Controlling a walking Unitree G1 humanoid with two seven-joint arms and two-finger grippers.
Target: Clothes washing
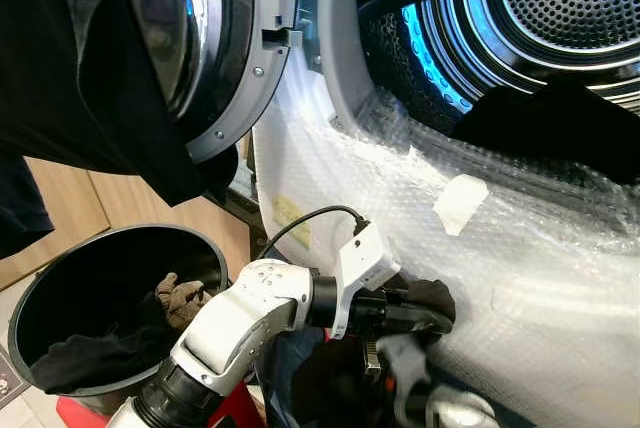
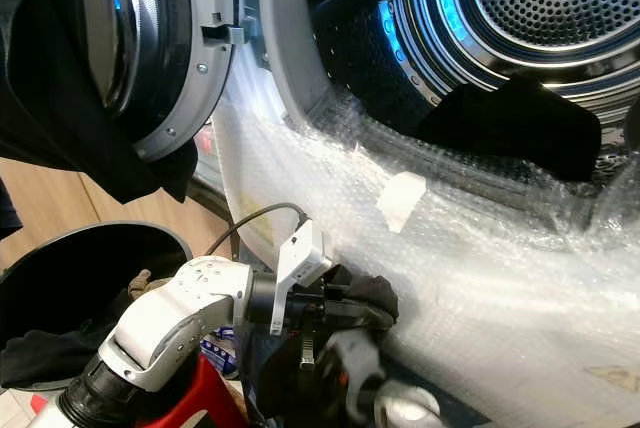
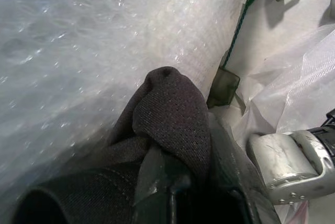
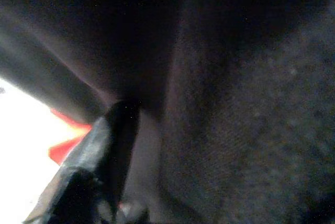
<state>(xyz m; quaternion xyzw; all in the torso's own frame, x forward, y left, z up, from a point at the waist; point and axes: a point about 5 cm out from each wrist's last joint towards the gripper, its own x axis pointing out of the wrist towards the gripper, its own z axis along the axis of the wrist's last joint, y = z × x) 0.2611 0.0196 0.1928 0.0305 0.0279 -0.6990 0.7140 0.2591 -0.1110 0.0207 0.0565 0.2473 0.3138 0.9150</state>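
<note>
Head views show my left gripper [image 1: 425, 313] low against the bubble-wrapped washer front [image 1: 520, 238], below the open drum [image 1: 560, 8]. Left wrist view shows its fingers [image 3: 172, 182] pinched tight on a dark cloth [image 3: 167, 114]. My right gripper's grip I cannot tell; dark fabric [image 4: 246, 103] crowds its camera.

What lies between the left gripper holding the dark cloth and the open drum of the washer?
In the left eye view, a bubble-wrapped front panel with a white tape patch separates the left gripper, shut on the dark cloth, from the drum.
</note>
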